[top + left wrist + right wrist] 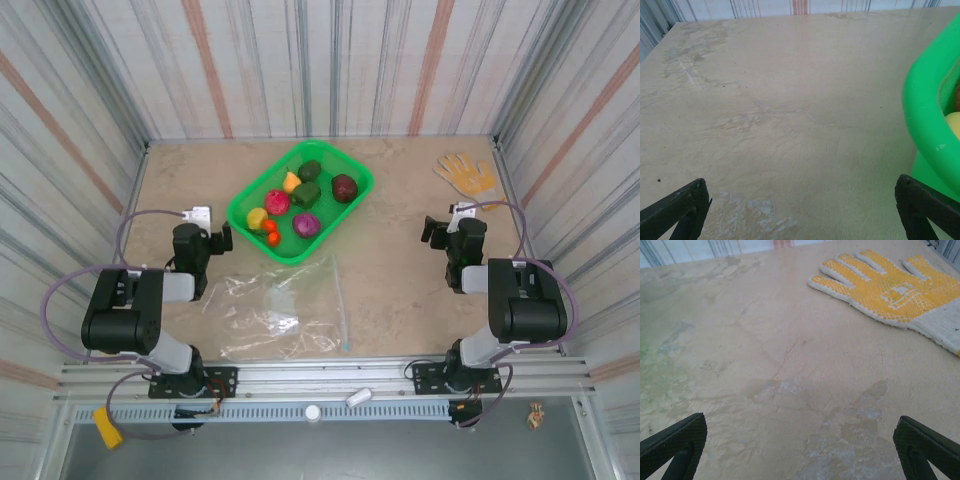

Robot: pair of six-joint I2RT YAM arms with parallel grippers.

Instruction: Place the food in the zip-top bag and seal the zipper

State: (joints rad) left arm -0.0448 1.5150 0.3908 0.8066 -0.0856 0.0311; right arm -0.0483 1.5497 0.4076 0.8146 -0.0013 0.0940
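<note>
A green tray point(300, 252) is holding the toy food point(306, 194). The zip-top bag point(280, 305) is lying flat and empty just in front of it, zipper point(341, 300) along its right edge. The left gripper point(800, 195) and right gripper point(800, 435) are hovering, spread wide.

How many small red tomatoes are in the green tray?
2. One tomato lies beside the yellow piece; the other tomato sits nearer the tray rim. Others may be hidden.
</note>
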